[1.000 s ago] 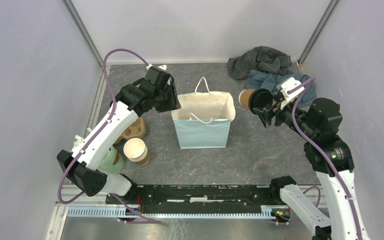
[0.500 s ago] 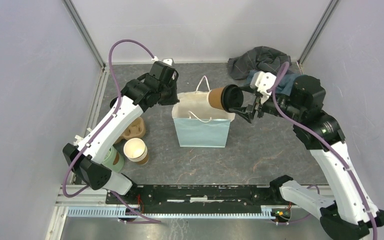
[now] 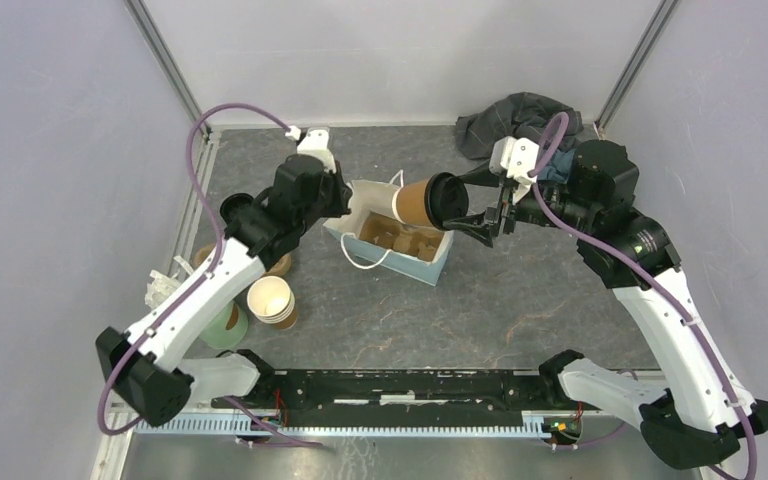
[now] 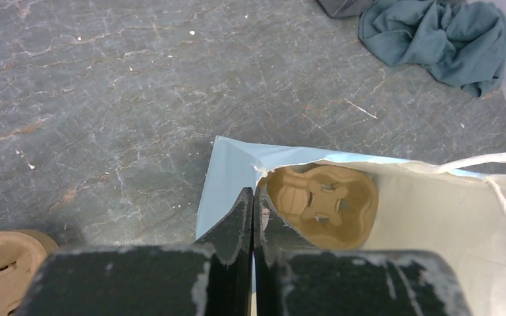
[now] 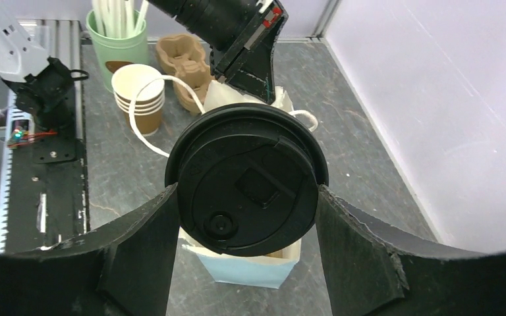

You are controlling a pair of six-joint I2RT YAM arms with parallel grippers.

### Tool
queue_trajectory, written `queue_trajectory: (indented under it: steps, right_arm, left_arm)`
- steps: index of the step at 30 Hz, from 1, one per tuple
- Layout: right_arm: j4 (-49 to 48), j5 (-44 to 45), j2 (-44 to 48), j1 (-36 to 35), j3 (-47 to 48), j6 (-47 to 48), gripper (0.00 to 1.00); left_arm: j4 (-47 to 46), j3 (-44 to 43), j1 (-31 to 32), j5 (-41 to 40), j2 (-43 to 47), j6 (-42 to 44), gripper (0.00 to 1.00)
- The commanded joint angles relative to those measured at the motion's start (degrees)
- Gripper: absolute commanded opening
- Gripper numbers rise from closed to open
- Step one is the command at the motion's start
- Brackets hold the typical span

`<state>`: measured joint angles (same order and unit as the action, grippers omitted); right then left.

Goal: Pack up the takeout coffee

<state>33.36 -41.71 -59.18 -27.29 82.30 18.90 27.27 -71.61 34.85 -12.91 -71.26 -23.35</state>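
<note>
The left gripper (image 3: pixel 340 205) has its jaws pinched tight on the left rim of the pale blue paper bag (image 3: pixel 392 264). The right gripper (image 3: pixel 468 200) has its jaws spread around the takeout coffee (image 3: pixel 422 201), clamping it at the black-lid end.

From above, the cup lies on its side in the air, its brown bottom pointing left, right over the bag's mouth. The bag stands mid-worktop, tipped so its mouth gapes, with a cardboard cup carrier (image 3: pixel 400 238) inside. Toward the near left corner sit a stack of lidless paper cups (image 3: pixel 272 300) and a green cup (image 3: pixel 228 325). A brown shape half hidden under the left arm is probably a second carrier (image 3: pixel 280 264). A grey cloth (image 3: pixel 515 118) is crumpled in the far right corner.

From the left wrist, the two fingers meet with the bag's paper edge between them. The carrier lies in the bag just past the tips. A teal cloth (image 4: pixel 441 36) lies toward the far right corner.

From the right wrist, the round black lid fills the middle, with a finger pressed against each side. The bag is below it. Beyond are the left gripper on the rim, the stacked cups, the second carrier and the green cup, which holds white sticks (image 5: pixel 120 14).
</note>
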Motion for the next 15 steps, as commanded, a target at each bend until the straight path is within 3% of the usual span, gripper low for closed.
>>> queue_trajectory:
  steps: [1,7,15]
  right_arm:
    - [-2.6,-3.9,0.8,-0.8,0.9,-2.9,0.0]
    - [-8.3,-9.0,3.5,-1.4,-2.8,-9.6,0.0]
    - [-24.4,-13.3,6.6,-1.6,-6.8,-24.1,0.0]
  left_arm:
    - [-16.1,8.4,0.1,0.2,6.9,4.0,0.02]
    - [-25.5,19.8,0.1,0.6,15.7,4.6,0.02]
    - [-26.7,22.9,0.2,5.0,19.6,3.1,0.02]
